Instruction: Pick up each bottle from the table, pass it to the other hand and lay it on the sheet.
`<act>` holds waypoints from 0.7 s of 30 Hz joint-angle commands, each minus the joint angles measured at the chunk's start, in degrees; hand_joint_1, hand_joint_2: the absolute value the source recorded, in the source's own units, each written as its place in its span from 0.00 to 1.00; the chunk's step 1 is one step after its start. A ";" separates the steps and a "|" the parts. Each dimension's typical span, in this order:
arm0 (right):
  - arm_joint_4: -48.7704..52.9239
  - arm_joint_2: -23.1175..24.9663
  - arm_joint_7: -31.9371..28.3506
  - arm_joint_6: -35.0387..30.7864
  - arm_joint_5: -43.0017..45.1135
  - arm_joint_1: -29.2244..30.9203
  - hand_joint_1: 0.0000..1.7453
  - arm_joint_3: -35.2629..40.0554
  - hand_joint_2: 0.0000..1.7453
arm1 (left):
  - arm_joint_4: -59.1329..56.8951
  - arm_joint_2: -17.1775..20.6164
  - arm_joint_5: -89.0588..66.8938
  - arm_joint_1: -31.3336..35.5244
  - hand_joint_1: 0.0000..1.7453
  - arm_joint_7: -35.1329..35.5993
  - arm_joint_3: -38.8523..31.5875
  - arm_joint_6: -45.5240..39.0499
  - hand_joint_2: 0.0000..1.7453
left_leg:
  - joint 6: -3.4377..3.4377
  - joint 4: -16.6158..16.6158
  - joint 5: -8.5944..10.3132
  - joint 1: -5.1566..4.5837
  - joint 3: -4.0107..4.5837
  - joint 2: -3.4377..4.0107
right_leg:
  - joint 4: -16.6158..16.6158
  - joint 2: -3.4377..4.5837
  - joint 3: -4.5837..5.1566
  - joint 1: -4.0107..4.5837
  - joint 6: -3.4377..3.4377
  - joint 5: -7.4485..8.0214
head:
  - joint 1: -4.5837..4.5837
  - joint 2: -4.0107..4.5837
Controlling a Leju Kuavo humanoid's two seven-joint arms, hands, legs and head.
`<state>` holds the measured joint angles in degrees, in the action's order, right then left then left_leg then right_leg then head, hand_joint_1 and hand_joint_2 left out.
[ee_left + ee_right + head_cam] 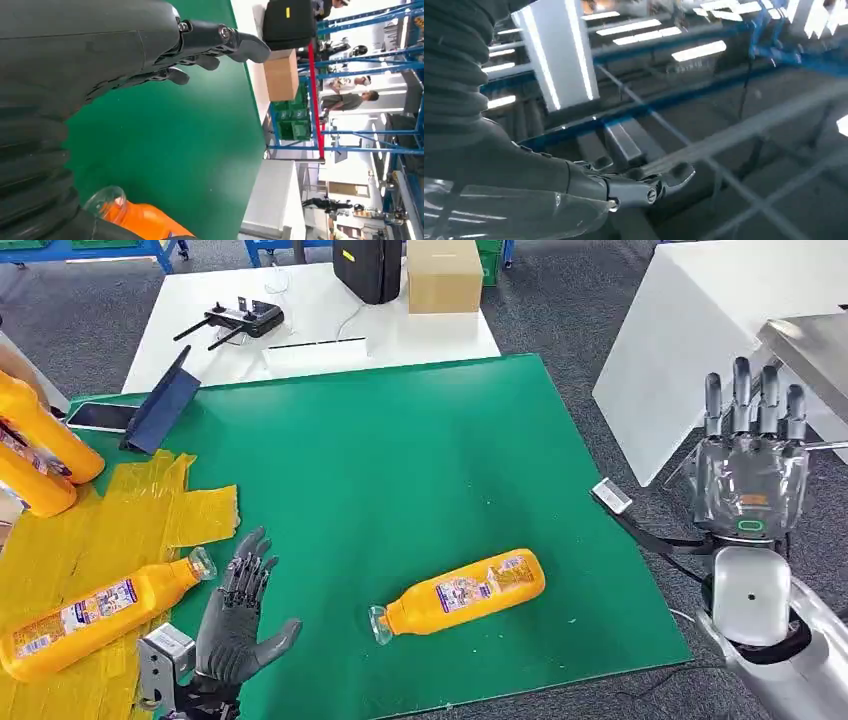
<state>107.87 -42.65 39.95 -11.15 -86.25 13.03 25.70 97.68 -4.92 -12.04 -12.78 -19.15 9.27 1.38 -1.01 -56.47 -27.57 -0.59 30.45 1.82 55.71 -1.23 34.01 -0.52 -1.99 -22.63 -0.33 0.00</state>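
1. The left hand (238,625) hung low over the near left part of the green mat (420,460), fingers spread and holding nothing; in the left wrist view its fingers (200,45) stretched out above bare green.
2. The right hand (752,455) was raised off the mat's right edge, fingers straight and apart, palm empty, well away from any bottle.
3. The loose bottle (462,595) lay on its side on the mat, near the front edge, just to the right of the left hand. Its long axis ran left to right with a slight tilt, the open neck pointing toward the left hand and the base toward the right. The left hand was plainly the nearer one, but I judged the right the likelier hand for the pick, reaching leftward over the bottle.
4. A second bottle (95,615) already lay on the yellow sheet (150,510), immediately left of the left hand, its neck close to the fingers. Two more bottles (40,450) sat at the sheet's far left edge.
5. Beyond the mat stood a white table (310,315) with a controller (240,320), a cardboard box (444,275) and a black case (368,268); a tablet (160,400) leaned at the mat's far left corner. Grey floor surrounded it all.
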 commanded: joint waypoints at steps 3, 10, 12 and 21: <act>-7.31 22.73 -18.80 -8.34 5.74 -3.56 0.00 13.91 1.00 | -1.04 0.10 1.10 -0.24 0.00 0.73 -0.87 -0.68 1.00 | 0.12 0.20 -0.01 0.30 -0.28 0.11 | -0.26 0.28 -0.33 0.25 0.09 0.08 | -0.02 0.00; -7.78 25.05 -46.00 6.13 38.04 -5.61 0.00 11.02 1.00 | -1.97 0.71 2.45 -0.01 0.00 -1.81 -3.04 1.15 1.00 | 0.25 0.14 0.04 0.41 -0.19 -0.17 | -0.06 0.12 -0.16 0.39 0.12 -0.07 | 0.00 0.00; -7.87 24.66 -46.79 6.74 38.93 -5.84 0.00 11.19 1.00 | -2.30 0.74 2.55 0.30 0.00 -1.94 -3.14 1.15 1.00 | 0.31 0.16 0.05 0.48 -0.22 -0.22 | -0.14 0.11 -0.20 0.47 0.10 -0.08 | 0.00 0.00; -9.87 22.18 -49.02 11.85 43.28 -5.08 0.00 13.77 1.00 | -3.96 0.87 2.92 2.12 0.00 -2.29 -2.71 1.41 1.00 | 0.29 0.12 0.07 0.35 -0.18 -0.26 | -0.10 0.07 -0.19 0.33 0.09 -0.06 | -0.02 0.00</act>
<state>103.51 -20.26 -8.07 -2.25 -45.18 6.61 37.14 97.74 -4.96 -9.46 -13.06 -21.35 7.30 2.43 -0.83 -56.45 -27.45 -0.36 30.58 1.70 55.74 -1.31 34.15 -0.27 -1.95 -22.65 -0.35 0.00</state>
